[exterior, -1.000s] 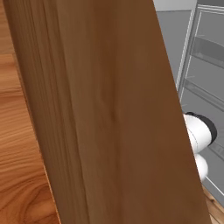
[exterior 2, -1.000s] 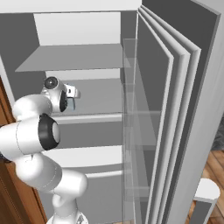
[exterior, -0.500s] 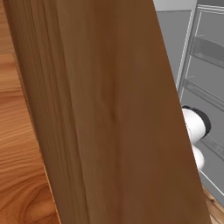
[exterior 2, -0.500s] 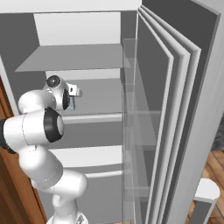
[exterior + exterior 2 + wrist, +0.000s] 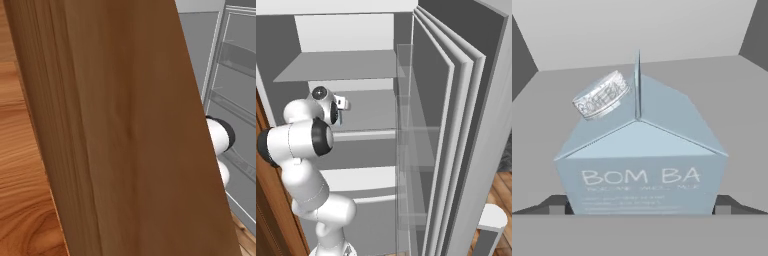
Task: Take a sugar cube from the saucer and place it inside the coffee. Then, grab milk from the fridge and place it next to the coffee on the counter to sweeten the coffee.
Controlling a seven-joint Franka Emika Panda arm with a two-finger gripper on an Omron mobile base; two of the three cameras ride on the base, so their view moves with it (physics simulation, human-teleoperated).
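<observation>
The milk (image 5: 639,165) sits in the centre and lower half of the frame, a pale blue carton with a gabled top whose ridge runs up toward the upper middle, and a ribbed round cap on its upper-left slope. White lettering crosses its front face near the bottom. The two dark fingertips of the gripper (image 5: 640,206) show at the lower left and lower right, one just outside each bottom corner of the carton, spread apart; behind, a pale grey fridge (image 5: 722,85) shelf and walls.
</observation>
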